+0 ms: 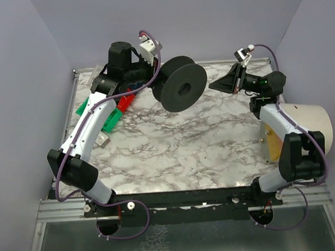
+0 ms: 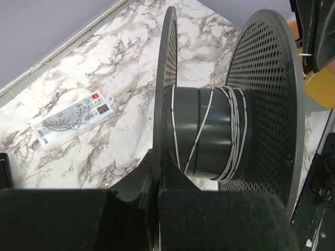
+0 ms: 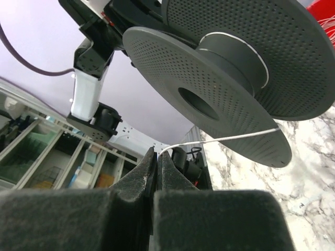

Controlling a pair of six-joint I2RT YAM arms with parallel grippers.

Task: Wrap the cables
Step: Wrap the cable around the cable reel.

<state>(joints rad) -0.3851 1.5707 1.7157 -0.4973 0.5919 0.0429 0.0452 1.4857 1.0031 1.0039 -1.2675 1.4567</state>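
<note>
A big black two-flanged spool point(image 1: 179, 85) with a centre hole hangs tilted above the back of the table. My left gripper point(image 2: 156, 162) is shut on the rim of one perforated flange point(image 2: 166, 78). It also shows in the top view point(image 1: 157, 74). The cable point(image 2: 234, 130) here looks thin and whitish, wound in a few turns around the hub. In the right wrist view the spool point(image 3: 220, 78) fills the top, and a taut strand of cable point(image 3: 235, 137) runs from the hub to my right gripper point(image 3: 158, 154), which is shut on its end. The right gripper point(image 1: 212, 85) is just right of the spool.
A clear protractor and ruler pack point(image 2: 70, 121) lies on the marble table point(image 1: 174, 147). Green pieces point(image 1: 91, 110) and a red piece point(image 1: 126, 100) lie under the left arm. A pale lampshade-like object point(image 1: 302, 121) stands at the right edge. Purple walls close in on three sides.
</note>
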